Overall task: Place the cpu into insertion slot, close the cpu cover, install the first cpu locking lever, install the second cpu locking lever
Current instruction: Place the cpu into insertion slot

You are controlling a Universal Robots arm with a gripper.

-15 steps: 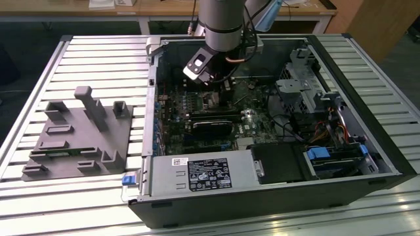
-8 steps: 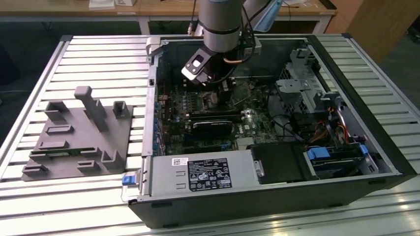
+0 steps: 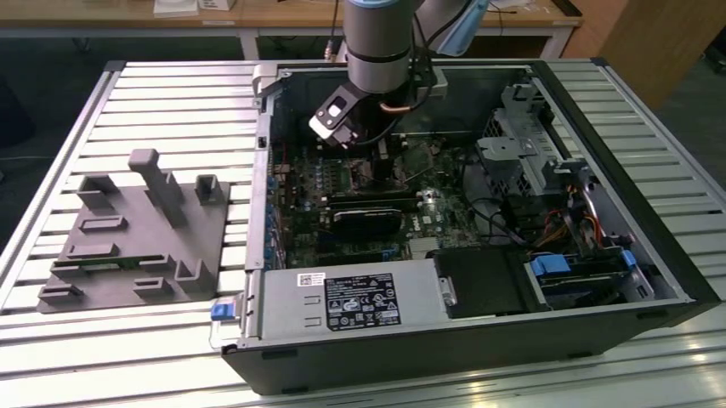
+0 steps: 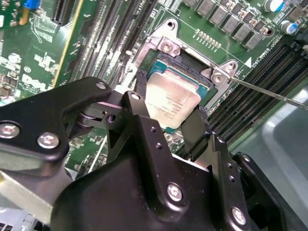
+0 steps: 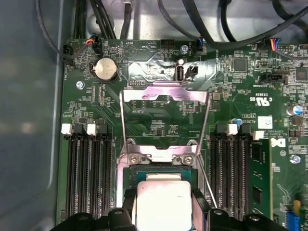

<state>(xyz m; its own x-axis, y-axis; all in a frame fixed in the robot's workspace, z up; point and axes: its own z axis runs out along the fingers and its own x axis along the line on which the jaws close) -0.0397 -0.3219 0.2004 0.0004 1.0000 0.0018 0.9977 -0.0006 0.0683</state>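
Observation:
My gripper [image 4: 169, 107] [image 5: 162, 214] is shut on the cpu [image 4: 174, 98] [image 5: 162, 199], a pale silver square chip held between the two black fingers [image 4: 139, 103]. The chip hangs just over the insertion slot [image 4: 182, 73] [image 5: 131, 176], whose dark frame shows around it. Whether it touches the slot I cannot tell. The cpu cover [image 5: 166, 91] is swung open, its silver frame standing up from the hinge [image 5: 159, 155]. A thin locking lever [image 4: 269, 93] [image 5: 208, 185] sticks out beside the slot. In the exterior view the gripper [image 3: 354, 143] reaches down into the open computer case [image 3: 263, 170].
Memory slots [image 5: 89, 178] flank the socket, with a green stick [image 5: 260, 183] in one. A black card [image 3: 369, 212], the power supply [image 3: 352, 302] and a drive cage [image 3: 516, 144] crowd the case. A grey fixture [image 3: 136, 229] lies on the table at the exterior view's left.

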